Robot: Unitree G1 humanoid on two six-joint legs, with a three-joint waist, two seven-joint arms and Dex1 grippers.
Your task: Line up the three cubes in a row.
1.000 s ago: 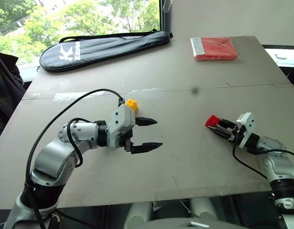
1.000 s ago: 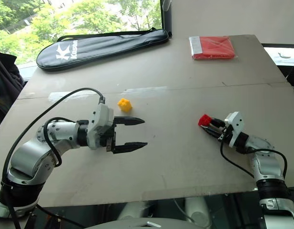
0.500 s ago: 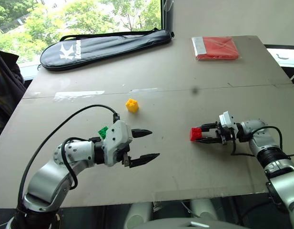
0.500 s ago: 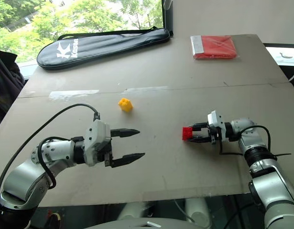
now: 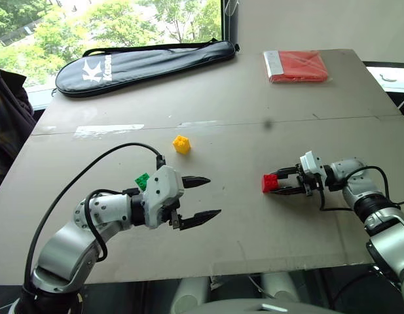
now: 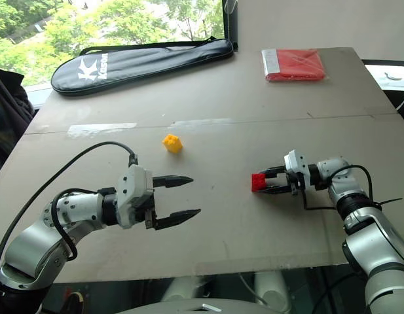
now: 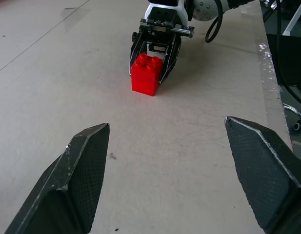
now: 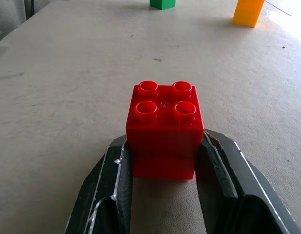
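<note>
Spanning a window-side room, the grey table (image 5: 254, 118) bore a red cube (image 5: 270, 183) between the right gripper's (image 5: 281, 182) loosening fingers, left gripper (image 5: 203, 198) open.

Green cube (image 5: 142, 180) half behind left arm.

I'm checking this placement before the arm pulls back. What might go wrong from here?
The right claw brackets the red studded plastic cube resting on the table; withdrawing crookedly may drag or tip it. The red cube also sits well off the line between the yellow studded cube and green studded cube, so the row may be crooked.
</note>
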